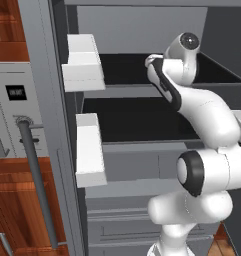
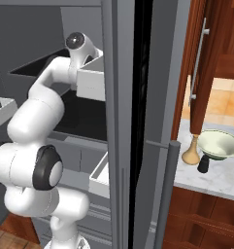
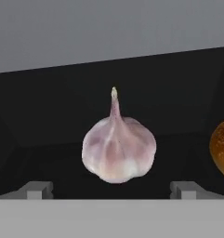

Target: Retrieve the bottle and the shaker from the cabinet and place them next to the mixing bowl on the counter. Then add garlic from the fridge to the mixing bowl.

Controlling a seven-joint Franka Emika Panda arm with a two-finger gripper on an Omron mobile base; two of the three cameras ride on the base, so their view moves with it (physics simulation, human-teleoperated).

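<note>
A: Two finger tips are standing wide apart at the bottom of the hand view, so the gripper is spread and is pinching nothing. Between them, a little ahead, the garlic is sitting upright on a dark fridge shelf.

B: What could be going wrong from here?

A: I am thinking the bulb is round and smooth, so if the fingers are closing off its middle, it may be rolling away or slipping out. Also its thin stem is pointing up, which is giving nothing firm to grip.

B: And around it?

A: An orange rounded thing is lying just beside the garlic at the right edge; I cannot tell what it is. A wide hand may be pushing it. The white door bins are hanging close to the arm. On the counter the mixing bowl is waiting, with the bottle and the dark shaker near it.
</note>
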